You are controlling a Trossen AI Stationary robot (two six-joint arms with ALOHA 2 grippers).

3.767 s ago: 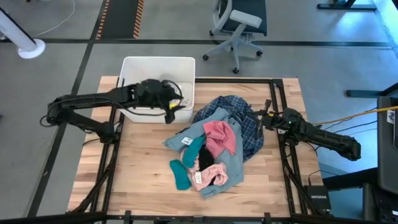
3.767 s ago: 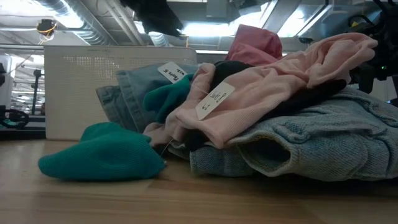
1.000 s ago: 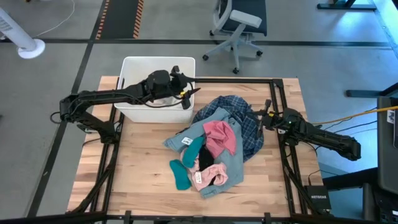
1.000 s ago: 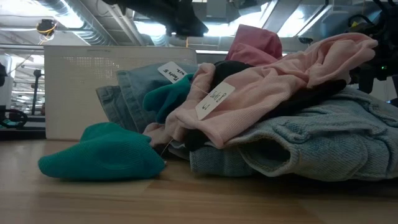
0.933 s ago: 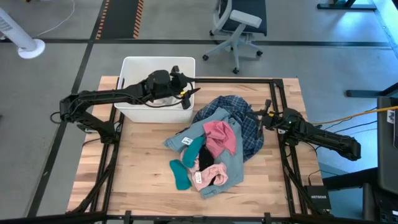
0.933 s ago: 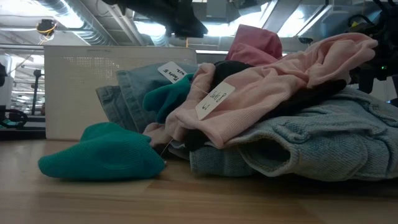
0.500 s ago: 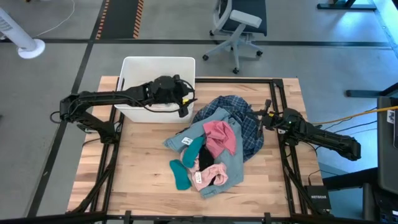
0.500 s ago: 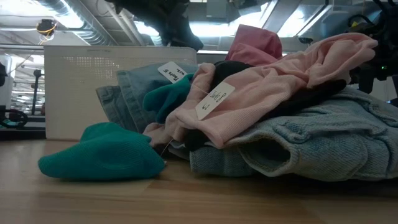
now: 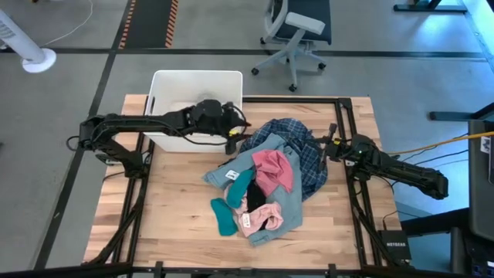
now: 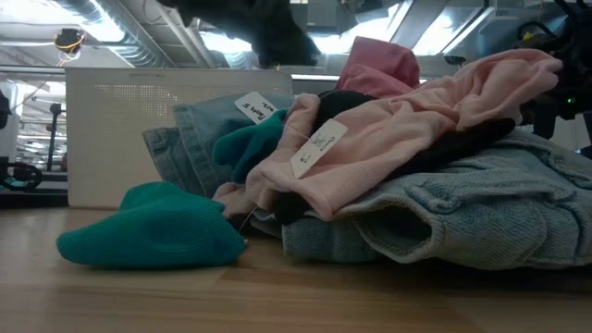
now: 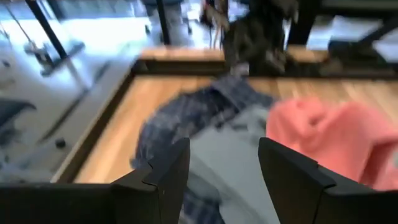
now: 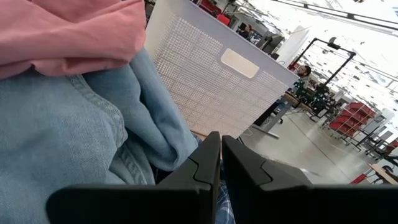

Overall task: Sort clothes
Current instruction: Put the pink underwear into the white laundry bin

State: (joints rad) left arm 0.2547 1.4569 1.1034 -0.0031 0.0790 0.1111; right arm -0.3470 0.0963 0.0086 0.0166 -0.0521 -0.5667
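From my remote station I see a wooden bench (image 9: 170, 224) from above, with a heap of clothes at its middle and a white plastic bin (image 9: 197, 83) at its far left corner.

My left gripper (image 9: 231, 133) hangs over the near right corner of the bin, at the edge of the heap; its wrist view shows the two dark fingers (image 11: 163, 180) about half open with nothing between them. Past them lie the dark blue plaid shirt (image 11: 180, 124) and a pink piece (image 11: 336, 140).

My right gripper (image 9: 330, 147) hovers at the right side of the heap, above the plaid shirt (image 9: 309, 158). Its fingers (image 12: 208, 163) are pressed together, their tips pointing nearly level beside the light blue denim (image 12: 56, 137); I cannot tell if any cloth is caught between them.

In the heap, the denim (image 9: 289, 202) lies on the plaid shirt, with a pink garment (image 9: 274, 170) on top. One teal sock (image 9: 224, 218) lies on the bench at the heap's near left edge, another (image 9: 239, 185) on the denim. A small black piece (image 9: 255, 197) sits between the pink garment and a paler pink piece (image 9: 258, 216) carrying a paper tag (image 10: 317, 148).
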